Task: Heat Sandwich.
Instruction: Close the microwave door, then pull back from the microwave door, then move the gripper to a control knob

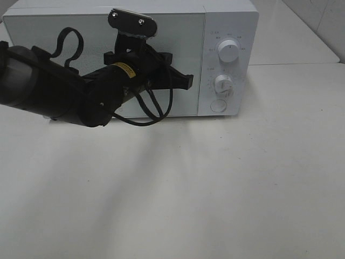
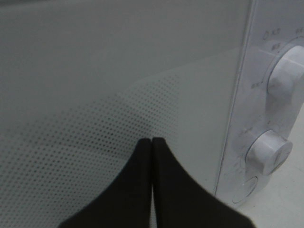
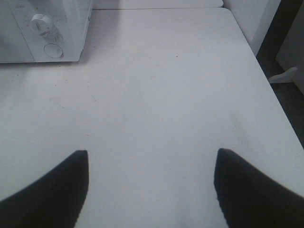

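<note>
The sandwich is out of view. A white microwave [image 1: 226, 32] stands at the back of the table with its door [image 1: 81, 32] shut. My left gripper [image 2: 151, 141] is shut and empty, its tips right at the perforated door window [image 2: 85, 137], left of the control panel. In the exterior high view the left arm [image 1: 81, 89] reaches across the door front and hides the fingertips. My right gripper [image 3: 152, 154] is open and empty above the bare white table [image 3: 161, 95]; it does not show in the exterior high view.
The microwave's control panel has an upper knob [image 1: 229, 52], a lower knob [image 1: 222, 83] and a round button [image 1: 218, 105]. The lower knob [image 2: 269, 152] and button [image 3: 52, 50] show in the wrist views. The table's right edge [image 3: 273, 95] drops to a dark floor.
</note>
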Controlling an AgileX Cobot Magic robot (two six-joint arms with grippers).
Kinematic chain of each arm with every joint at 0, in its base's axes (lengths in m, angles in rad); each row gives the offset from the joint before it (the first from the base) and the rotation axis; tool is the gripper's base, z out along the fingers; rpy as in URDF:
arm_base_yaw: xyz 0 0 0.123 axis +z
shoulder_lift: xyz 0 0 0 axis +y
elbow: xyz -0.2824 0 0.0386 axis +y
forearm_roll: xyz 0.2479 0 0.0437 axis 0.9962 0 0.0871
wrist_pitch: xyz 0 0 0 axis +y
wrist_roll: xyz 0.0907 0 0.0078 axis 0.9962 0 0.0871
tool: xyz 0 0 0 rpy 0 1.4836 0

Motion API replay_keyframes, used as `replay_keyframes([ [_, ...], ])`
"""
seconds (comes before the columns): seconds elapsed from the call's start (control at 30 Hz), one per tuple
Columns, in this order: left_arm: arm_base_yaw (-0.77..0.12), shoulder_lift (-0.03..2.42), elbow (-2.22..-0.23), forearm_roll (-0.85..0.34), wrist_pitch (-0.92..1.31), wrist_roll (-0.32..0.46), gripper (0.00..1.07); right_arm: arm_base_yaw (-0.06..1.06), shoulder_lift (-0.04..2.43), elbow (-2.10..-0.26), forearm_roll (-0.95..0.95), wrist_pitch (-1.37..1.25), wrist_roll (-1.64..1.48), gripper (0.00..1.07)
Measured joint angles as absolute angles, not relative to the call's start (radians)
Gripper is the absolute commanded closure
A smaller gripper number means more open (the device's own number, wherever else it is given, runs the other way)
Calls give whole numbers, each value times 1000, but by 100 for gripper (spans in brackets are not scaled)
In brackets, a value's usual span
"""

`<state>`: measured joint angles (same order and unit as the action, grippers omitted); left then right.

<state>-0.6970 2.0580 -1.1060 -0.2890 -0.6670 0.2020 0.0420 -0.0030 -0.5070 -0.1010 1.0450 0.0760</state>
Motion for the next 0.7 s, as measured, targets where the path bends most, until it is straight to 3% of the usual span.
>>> replay_keyframes([
  [0.37, -691, 2019, -1051, -334, -689, 195, 107, 42, -3, -507, -101, 1045, 76, 36],
  [0.7, -760, 1972, -978, -354, -710, 194, 106, 42, -3, -507, -101, 1045, 76, 36],
])
